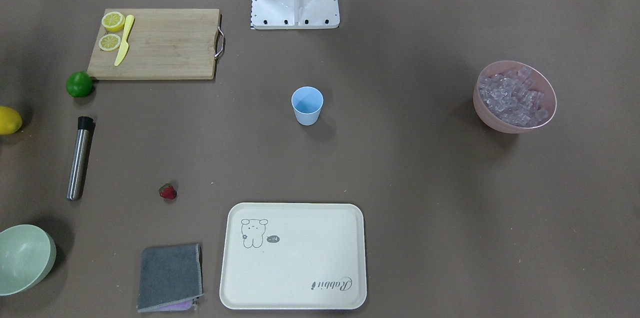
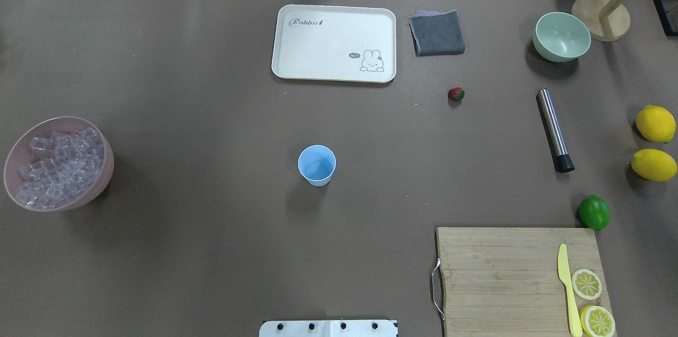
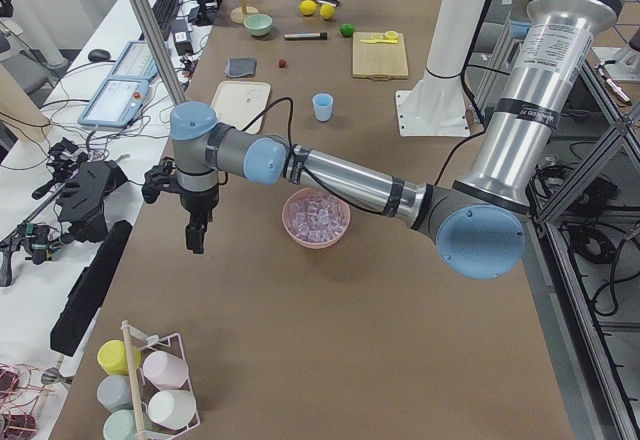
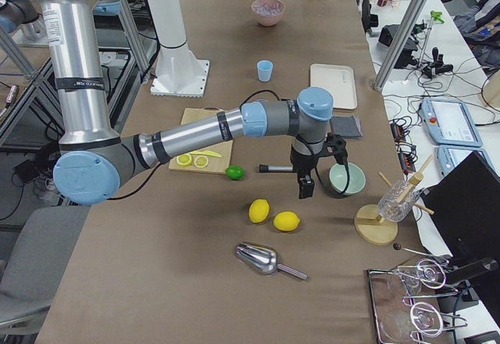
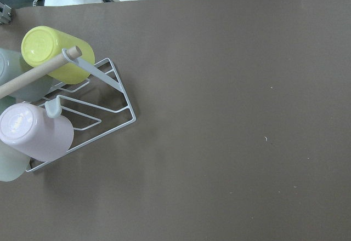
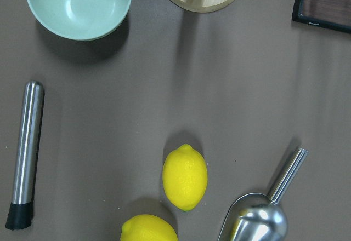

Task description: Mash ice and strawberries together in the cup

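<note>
Ice cubes (image 2: 53,167) fill the pink bowl (image 2: 108,167), far out on my left side of the table (image 2: 185,247). The blue cup (image 2: 317,165) stands up in the middle, with bare table all round it. The little strawberry (image 2: 456,94) lies by itself on my right, between the white tray (image 2: 318,56) and the metal stick (image 2: 551,125), touching neither. My left gripper (image 3: 194,235) hangs over bare table past the pink bowl, near the rack of cups (image 3: 150,390). My right gripper (image 4: 305,188) hangs by the green bowl (image 4: 348,178) and two lemons (image 4: 259,210). Both grippers are wide open, and neither holds anything.
</note>
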Motion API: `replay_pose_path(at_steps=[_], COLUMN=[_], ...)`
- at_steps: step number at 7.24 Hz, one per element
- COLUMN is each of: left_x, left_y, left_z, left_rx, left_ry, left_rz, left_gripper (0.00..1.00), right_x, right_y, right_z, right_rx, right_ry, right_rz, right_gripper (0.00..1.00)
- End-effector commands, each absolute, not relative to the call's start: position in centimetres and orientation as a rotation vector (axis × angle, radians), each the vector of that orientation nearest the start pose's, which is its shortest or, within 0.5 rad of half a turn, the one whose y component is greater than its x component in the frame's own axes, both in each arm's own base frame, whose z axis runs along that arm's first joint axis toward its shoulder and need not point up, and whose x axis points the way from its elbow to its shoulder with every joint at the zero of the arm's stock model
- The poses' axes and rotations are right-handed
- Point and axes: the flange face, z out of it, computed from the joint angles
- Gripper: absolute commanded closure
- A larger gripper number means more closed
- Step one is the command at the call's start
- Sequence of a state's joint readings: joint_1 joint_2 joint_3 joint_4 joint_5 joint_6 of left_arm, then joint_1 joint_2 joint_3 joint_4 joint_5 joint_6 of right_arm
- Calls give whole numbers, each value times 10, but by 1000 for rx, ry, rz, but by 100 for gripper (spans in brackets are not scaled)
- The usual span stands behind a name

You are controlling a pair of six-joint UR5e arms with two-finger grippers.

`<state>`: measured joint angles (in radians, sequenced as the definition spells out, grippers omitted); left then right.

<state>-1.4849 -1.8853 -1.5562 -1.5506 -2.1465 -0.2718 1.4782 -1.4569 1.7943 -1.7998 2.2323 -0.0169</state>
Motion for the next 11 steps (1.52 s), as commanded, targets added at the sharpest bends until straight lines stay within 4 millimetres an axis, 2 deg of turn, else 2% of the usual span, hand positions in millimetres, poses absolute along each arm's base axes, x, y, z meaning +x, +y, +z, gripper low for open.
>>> replay_pose_path(at_steps=[1, 5, 9, 10, 11], left_x=[-25, -26, -25, -24, -25], left_y=[-628, -625, -623, -622, -609], left_z=[513, 511, 496, 492, 496], left_rx=[154, 157, 186, 194, 198], left_ry=[607, 615, 624, 621, 624], left_rz=[-103, -99, -89, -85, -83], left_gripper=[2, 2, 2, 2, 2], right_x=[23, 23, 24, 24, 23], right_y=[-530, -531, -529, -528, -528], right_z=[522, 521, 516, 509, 506], right_rx=[75, 77, 89, 102, 105], right_ry=[-666, -668, -668, -670, -675], right_rz=[-132, -132, -135, -139, -140], right_gripper=[0, 0, 0, 0, 0])
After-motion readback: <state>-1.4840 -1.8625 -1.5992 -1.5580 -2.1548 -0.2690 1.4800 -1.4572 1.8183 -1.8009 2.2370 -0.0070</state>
